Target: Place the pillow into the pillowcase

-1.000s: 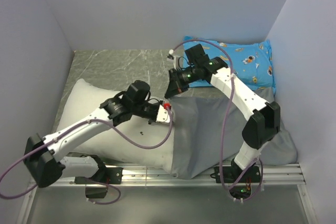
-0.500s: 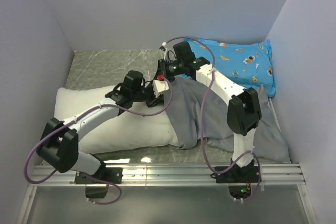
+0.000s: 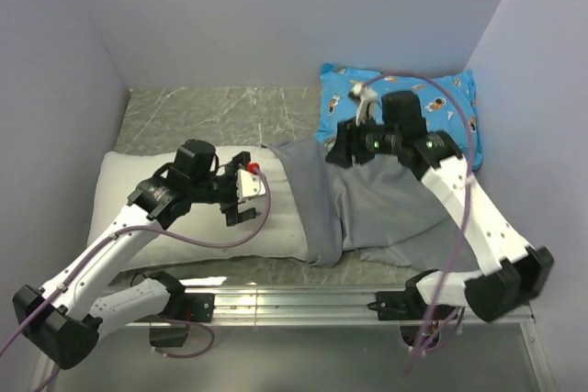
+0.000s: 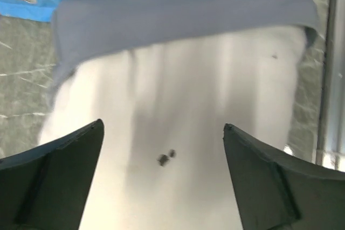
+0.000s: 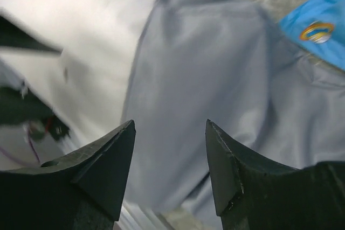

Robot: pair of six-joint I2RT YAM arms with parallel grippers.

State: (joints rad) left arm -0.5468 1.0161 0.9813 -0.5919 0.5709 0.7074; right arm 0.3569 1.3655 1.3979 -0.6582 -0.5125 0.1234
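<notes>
The white pillow (image 3: 115, 185) lies across the table's left half. Its right end sits inside the grey pillowcase (image 3: 386, 199), which spreads wrinkled to the right. My left gripper (image 3: 241, 192) hovers open over the pillow's bare part, just left of the pillowcase mouth. The left wrist view shows the pillow (image 4: 178, 106) with dark specks between the left gripper's (image 4: 161, 127) wide jaws, and the pillowcase (image 4: 183, 14) hem beyond. My right gripper (image 3: 336, 151) hangs open above the pillowcase's far side. In the right wrist view the right gripper (image 5: 170, 125) has only the pillowcase (image 5: 215, 63) below it and the pillow (image 5: 81, 25) to the left.
A blue cartoon-printed pillow (image 3: 441, 98) lies in the back right corner, touching the pillowcase's far edge. A metal rail (image 3: 303, 300) runs along the near table edge. Grey walls close in on the left, back and right.
Both grippers have opened and let go of the pillowcase. The left arm drew back to the left, the right arm swung right. The pillowcase has settled over the pillow's right end.
</notes>
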